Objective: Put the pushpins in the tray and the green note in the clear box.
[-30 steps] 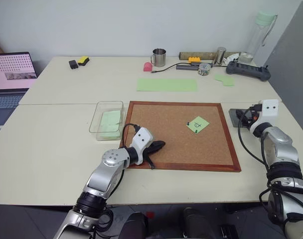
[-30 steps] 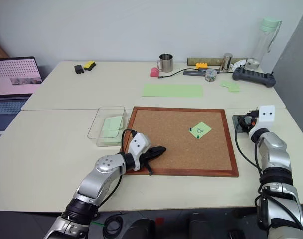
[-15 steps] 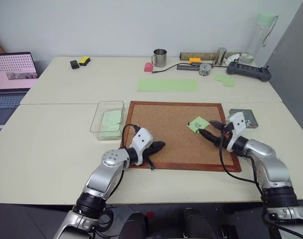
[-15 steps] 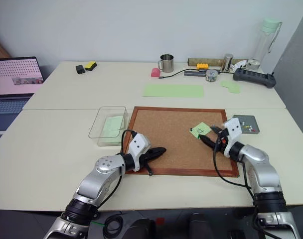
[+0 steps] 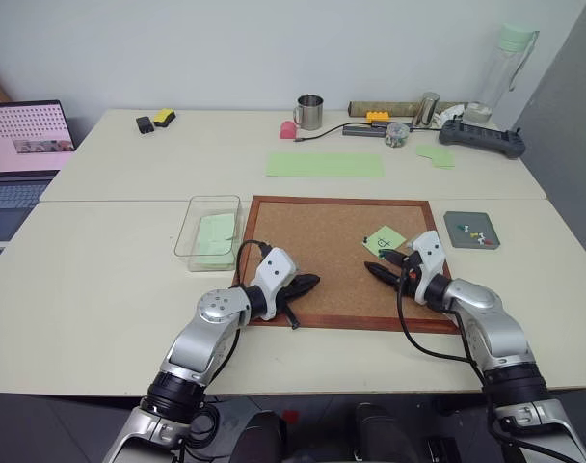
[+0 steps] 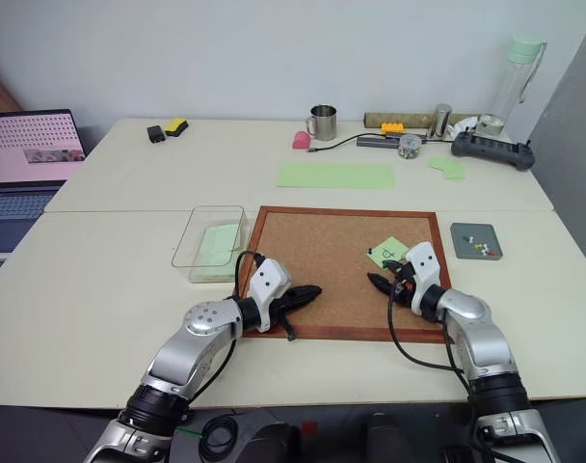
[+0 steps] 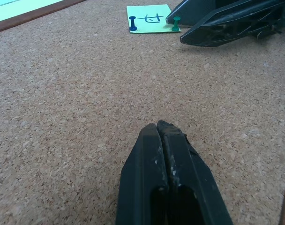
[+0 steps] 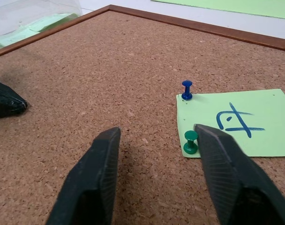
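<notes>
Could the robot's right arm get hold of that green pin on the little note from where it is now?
Probably yes. The right gripper is open just in front of the green pin, which stands upright at the green note's corner. Bare cork board lies between them; the blue pin stands apart, farther on.

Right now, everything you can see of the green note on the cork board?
The green note is a small light green paper square with a dark blue handwritten mark in its middle. It lies flat on the cork board, toward the board's right side. Two pushpins stand upright in it along one edge: a blue pushpin at one corner and a green pushpin at the next. The right claw is open, and one finger tip sits just beside the green pushpin; whether they touch is unclear.
</notes>
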Robot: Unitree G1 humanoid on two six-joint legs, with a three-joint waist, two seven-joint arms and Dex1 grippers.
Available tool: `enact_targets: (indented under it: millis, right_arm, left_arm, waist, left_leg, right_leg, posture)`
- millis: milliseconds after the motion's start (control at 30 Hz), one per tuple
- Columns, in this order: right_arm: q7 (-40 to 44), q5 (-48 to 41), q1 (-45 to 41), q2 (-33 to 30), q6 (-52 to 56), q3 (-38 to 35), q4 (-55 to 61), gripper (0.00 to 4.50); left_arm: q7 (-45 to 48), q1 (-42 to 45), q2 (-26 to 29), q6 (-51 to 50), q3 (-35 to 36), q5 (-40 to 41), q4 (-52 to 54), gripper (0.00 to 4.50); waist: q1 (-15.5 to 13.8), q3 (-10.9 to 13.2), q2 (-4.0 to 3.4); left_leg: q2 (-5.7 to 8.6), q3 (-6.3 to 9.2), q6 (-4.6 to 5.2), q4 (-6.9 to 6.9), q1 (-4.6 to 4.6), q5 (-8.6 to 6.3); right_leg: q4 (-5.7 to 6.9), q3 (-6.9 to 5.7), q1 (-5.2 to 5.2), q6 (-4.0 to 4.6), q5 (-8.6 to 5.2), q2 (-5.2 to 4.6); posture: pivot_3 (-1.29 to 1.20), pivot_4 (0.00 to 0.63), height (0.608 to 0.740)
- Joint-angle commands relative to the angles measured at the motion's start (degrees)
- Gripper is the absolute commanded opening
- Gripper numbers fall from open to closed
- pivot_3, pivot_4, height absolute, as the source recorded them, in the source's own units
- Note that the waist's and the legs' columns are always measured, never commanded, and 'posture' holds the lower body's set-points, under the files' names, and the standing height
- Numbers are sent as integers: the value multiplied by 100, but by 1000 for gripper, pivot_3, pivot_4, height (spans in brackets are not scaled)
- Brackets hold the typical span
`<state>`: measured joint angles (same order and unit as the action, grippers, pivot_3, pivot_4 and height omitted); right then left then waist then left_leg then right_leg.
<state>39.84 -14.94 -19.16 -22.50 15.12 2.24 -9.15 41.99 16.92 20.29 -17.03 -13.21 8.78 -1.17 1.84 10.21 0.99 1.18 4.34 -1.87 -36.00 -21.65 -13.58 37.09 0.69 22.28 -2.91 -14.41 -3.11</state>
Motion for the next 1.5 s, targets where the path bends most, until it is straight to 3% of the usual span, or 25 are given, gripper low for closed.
enact_targets:
  millis: [33,300,533,700,1000,1200,1367,1500]
  right_arm:
    - [-2,3,-91,20,-105,-89,30,1441]
    - [-71,-26,-133,107,-93,-186,-12,20]
    - [-46,-168,-137,97,-39,-326,163,20]
    - [30,-762,-156,142,303,-628,825,20]
    - [-384,-1245,-299,27,698,-1272,1064,20]
    - [-1458,-254,-777,-536,158,-1663,-273,20]
    - [-1456,-54,-1114,-846,-111,-1749,-1369,20]
    - [-1409,-81,-1352,-899,-247,-1843,-1992,695]
  left_arm:
    - [-13,-131,97,-155,-77,-157,-197,0]
    - [0,-131,82,-177,-105,-149,-195,0]
    - [14,-106,99,-180,-85,-145,-236,0]
    - [53,-150,116,-188,-118,-146,-210,0]
    - [97,-78,118,-137,-140,-157,-308,0]
    - [138,-74,111,-80,-150,-178,-347,0]
    - [171,-60,87,-13,-209,-199,-356,0]
    - [130,-34,97,32,-164,-216,-423,0]
  waist:
    - [0,0,0]
    - [0,0,0]
    - [2,0,0]
    - [3,0,-1]
    - [-1,0,0]
    - [-10,-1,1]
    - [-1,-2,-2]
    - [-3,-3,-4]
  left_leg:
    - [0,0,0,0,0,0]
    - [-1,0,0,0,0,0]
    - [0,0,0,0,0,0]
    - [-1,4,0,0,-2,0]
    - [-1,10,0,0,-2,0]
    - [4,-2,0,-1,-2,0]
    - [1,-13,0,3,-1,0]
    - [3,-20,1,-1,-1,0]
  right_leg:
    - [0,-1,0,0,0,0]
    - [0,-2,0,2,1,0]
    - [1,-1,0,2,1,0]
    - [1,-2,2,9,5,0]
    - [0,-4,1,5,3,0]
    - [0,0,1,4,4,-3]
    - [0,0,0,19,10,0]
    - [0,7,-1,17,11,-1]
  posture:
    - [0,150,740]
    - [0,150,740]
    - [0,150,740]
    - [0,150,740]
    - [0,150,740]
    - [0,150,740]
    - [0,150,740]
    - [0,150,740]
